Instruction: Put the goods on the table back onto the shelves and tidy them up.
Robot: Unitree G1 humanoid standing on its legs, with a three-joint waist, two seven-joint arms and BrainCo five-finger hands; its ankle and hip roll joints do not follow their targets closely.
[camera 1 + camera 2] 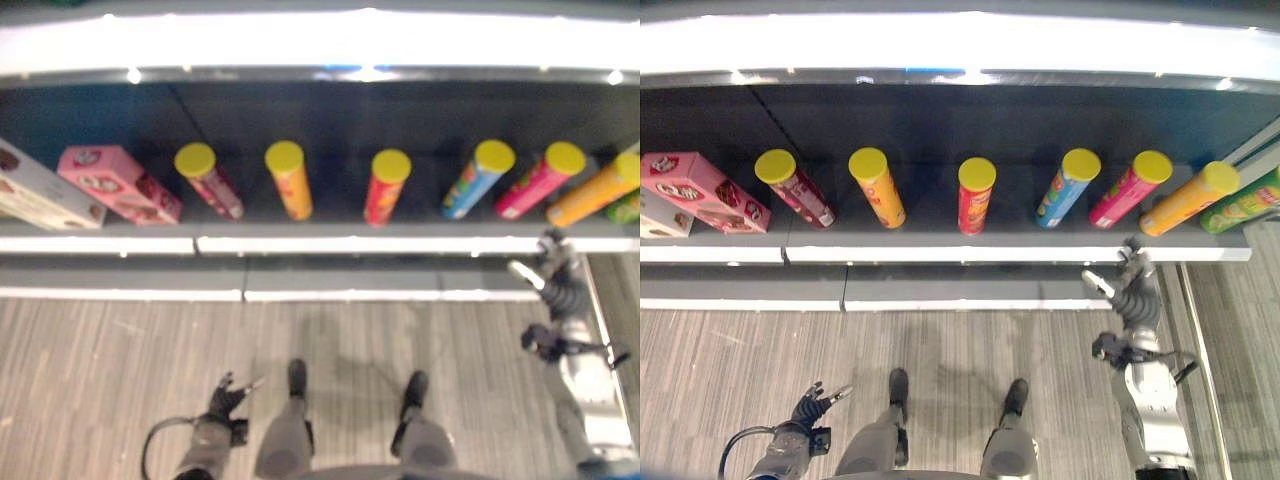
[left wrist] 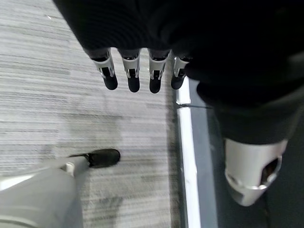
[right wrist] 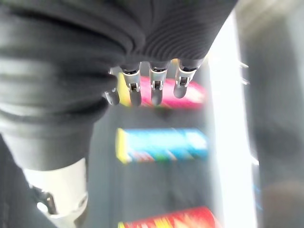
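Fingers (image 3: 156, 90) of the right hand (image 1: 1135, 290) hang straight and loose, holding nothing, raised just before the front edge of the long dark shelf (image 1: 940, 250) near its right end; the left hand (image 1: 810, 408) hangs low over the grey striped carpet floor (image 1: 730, 360), its fingers (image 2: 133, 76) likewise straight and empty.

On the shelf, going from bulk to slimmer goods: a pale cardboard box (image 1: 30, 190) lies at the far left, a pink cardboard box (image 1: 118, 182) just beside it. Then comes a row of yellow-lidded cylindrical cans, all standing apart from one another: a dark red can (image 1: 208, 178), an orange can (image 1: 289, 178), a red can (image 1: 386, 185), a blue can (image 1: 478, 177), a pink can (image 1: 540, 178) and a second orange can (image 1: 593, 190) near the right end. A green can (image 1: 1243, 208) sits just to the right of that last can.

In the right wrist view the pink, blue and red cans show past the fingertips, none touched
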